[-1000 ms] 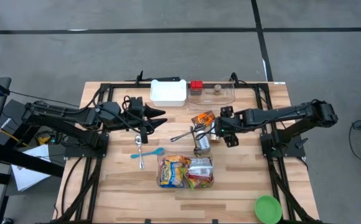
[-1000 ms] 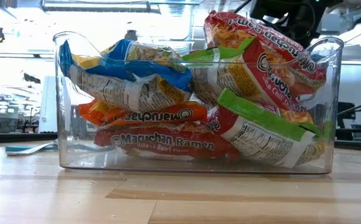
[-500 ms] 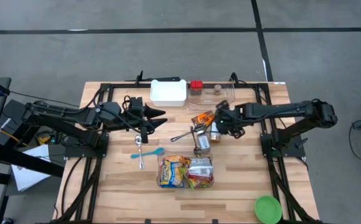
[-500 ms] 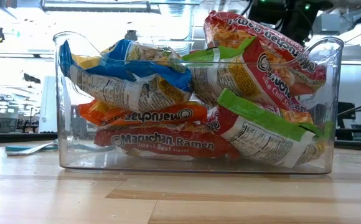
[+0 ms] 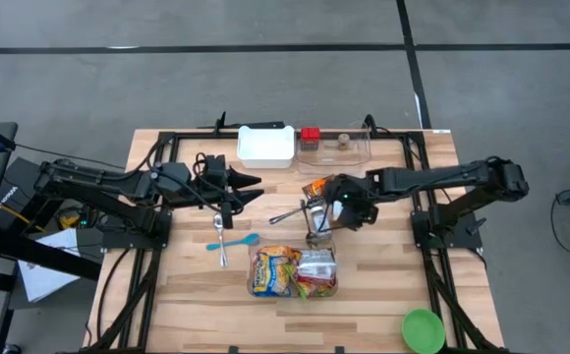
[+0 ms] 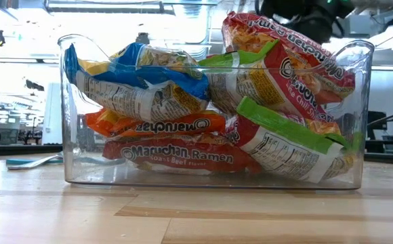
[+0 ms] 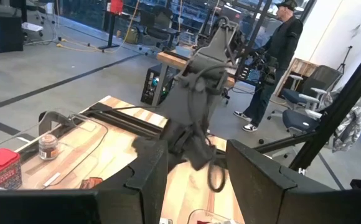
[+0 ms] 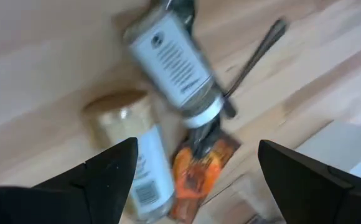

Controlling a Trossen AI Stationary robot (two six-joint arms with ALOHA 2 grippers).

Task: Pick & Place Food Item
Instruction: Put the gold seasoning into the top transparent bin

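**Right arm lining up over the spice jars, nothing grabbed yet**

So from where I'm standing, the right gripper (image 5: pixel 336 208) hangs just above the little cluster mid-table, fingers spread wide with nothing between them. Its wrist camera looks straight down on two jars lying on their sides: a white-label jar (image 8: pixel 171 59) and a tan-filled jar (image 8: pixel 132 158), with an orange packet (image 8: pixel 200 168) and a fork (image 8: pixel 255 53) tucked in beside them. My guess is it's open like that because it's picking which food item to straddle (the jars are close together, so a clean grip looks fiddly).

The clear bin (image 5: pixel 295 272) stuffed with ramen packs (image 6: pixel 183 154) sits at about 6 o'clock from that cluster, near the front edge. A white container (image 5: pixel 266 146) and a clear tray (image 5: pixel 335 147) sit at 12 o'clock along the back.

The left gripper (image 5: pixel 251 183) waits off at 9 o'clock, above the spoons (image 5: pixel 228 239), also open and empty, probably just keeping out of the way.
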